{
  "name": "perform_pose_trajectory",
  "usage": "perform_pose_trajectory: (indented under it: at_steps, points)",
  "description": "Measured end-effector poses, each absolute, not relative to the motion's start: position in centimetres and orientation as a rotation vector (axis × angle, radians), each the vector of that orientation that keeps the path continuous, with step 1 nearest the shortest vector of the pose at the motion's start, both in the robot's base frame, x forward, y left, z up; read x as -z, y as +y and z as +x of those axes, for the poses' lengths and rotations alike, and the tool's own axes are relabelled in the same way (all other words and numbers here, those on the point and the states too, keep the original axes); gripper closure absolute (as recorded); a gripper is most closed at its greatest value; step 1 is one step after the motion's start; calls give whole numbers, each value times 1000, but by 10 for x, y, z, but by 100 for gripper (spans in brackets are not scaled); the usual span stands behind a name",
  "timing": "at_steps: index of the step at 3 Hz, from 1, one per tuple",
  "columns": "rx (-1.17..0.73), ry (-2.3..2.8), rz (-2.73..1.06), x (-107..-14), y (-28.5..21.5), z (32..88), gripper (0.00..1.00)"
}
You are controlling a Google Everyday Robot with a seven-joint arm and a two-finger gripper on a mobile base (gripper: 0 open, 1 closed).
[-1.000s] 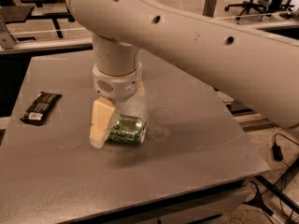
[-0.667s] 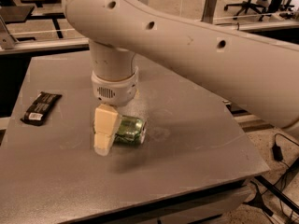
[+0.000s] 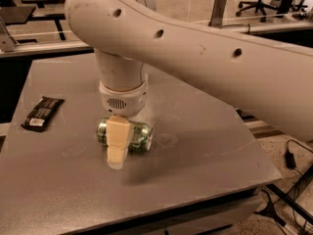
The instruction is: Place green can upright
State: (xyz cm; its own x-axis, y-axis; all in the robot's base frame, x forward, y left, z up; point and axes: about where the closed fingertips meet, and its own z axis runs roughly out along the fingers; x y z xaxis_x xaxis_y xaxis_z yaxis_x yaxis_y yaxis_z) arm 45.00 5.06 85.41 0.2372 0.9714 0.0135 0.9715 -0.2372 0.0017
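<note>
The green can (image 3: 139, 135) lies on its side on the grey table (image 3: 205, 146), left of the table's middle, its long axis running left to right. My gripper (image 3: 119, 143) hangs straight down from the big white arm and is down over the can. Its cream-coloured near part covers the middle of the can and hangs down in front of it. The can's left end (image 3: 101, 130) and right end show on either side. The far side of the gripper is hidden behind the can.
A dark snack bar in a black wrapper (image 3: 42, 113) lies near the table's left edge. The table's front edge and right corner are well away from the can. Other tables, railings and office chairs stand behind.
My gripper has moved right, from beside the can's left end to over its middle. The can lies in about the same place.
</note>
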Motion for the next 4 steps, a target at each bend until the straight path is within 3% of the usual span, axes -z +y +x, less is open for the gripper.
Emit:
perform_pose_trajectory:
  at_steps: [1,2,4]
  points:
    - [25,-1967,-2468,-852,45,448,0]
    - [60,-1972,-2501,-848,37,452,22]
    - [94,-1894,-2559,-848,39,461,77]
